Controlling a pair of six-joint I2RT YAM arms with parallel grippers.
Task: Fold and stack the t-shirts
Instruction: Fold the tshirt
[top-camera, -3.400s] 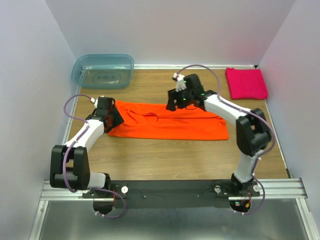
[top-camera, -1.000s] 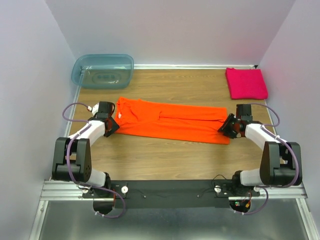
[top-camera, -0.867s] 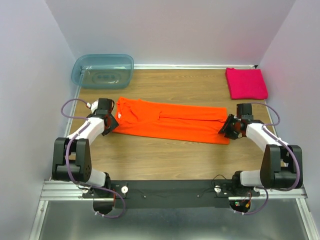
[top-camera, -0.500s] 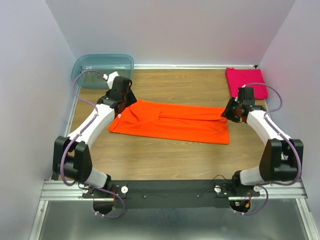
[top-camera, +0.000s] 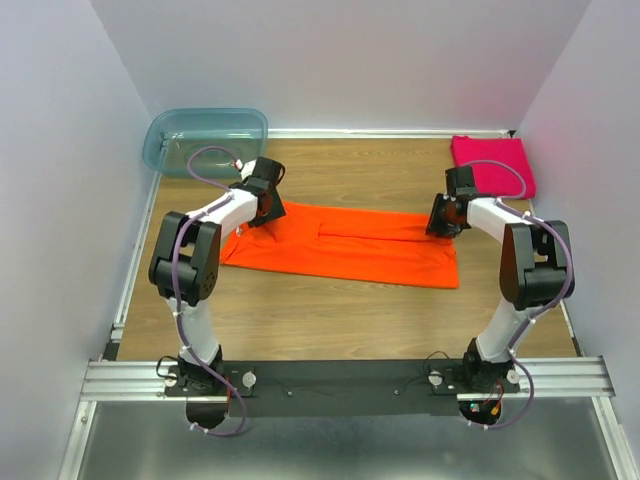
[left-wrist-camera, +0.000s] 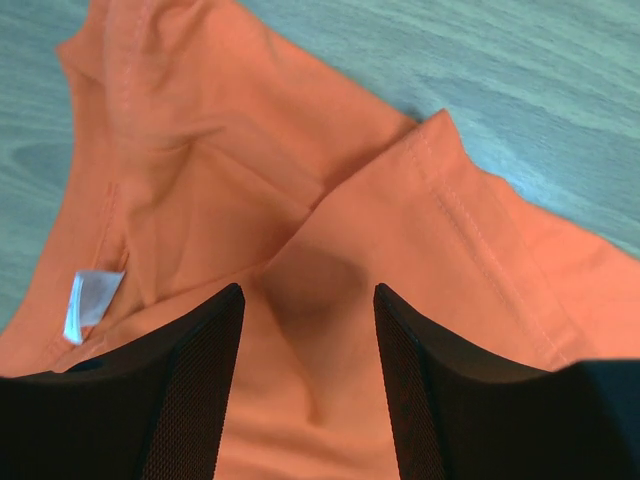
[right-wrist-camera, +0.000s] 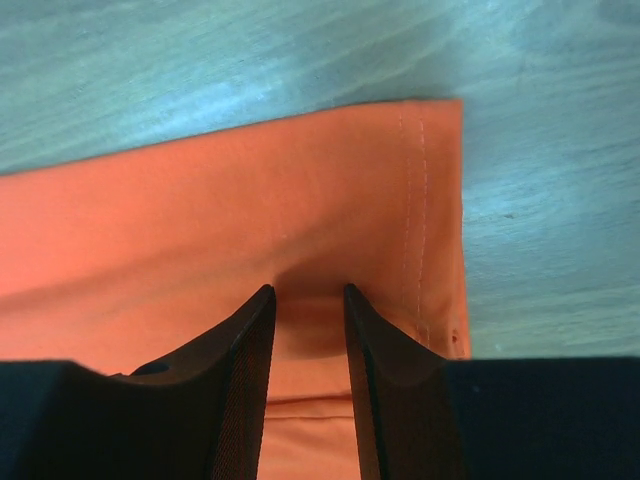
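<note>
Plain pale walls (top-camera: 350, 60) enclose a wooden table (top-camera: 330, 310) on three sides.

The left end effector (left-wrist-camera: 308, 300) and right end effector (right-wrist-camera: 308, 295) move from the near corners of the orange t-shirt (top-camera: 350, 245) to its far edge; the left opens wider.

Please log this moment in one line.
orange t-shirt: flat; left end effector: open, over collar; right end effector: open, over hem; pink t-shirt: folded, far-right

Overhead; wrist close-ups on orange t-shirt (top-camera: 340, 255)
</note>
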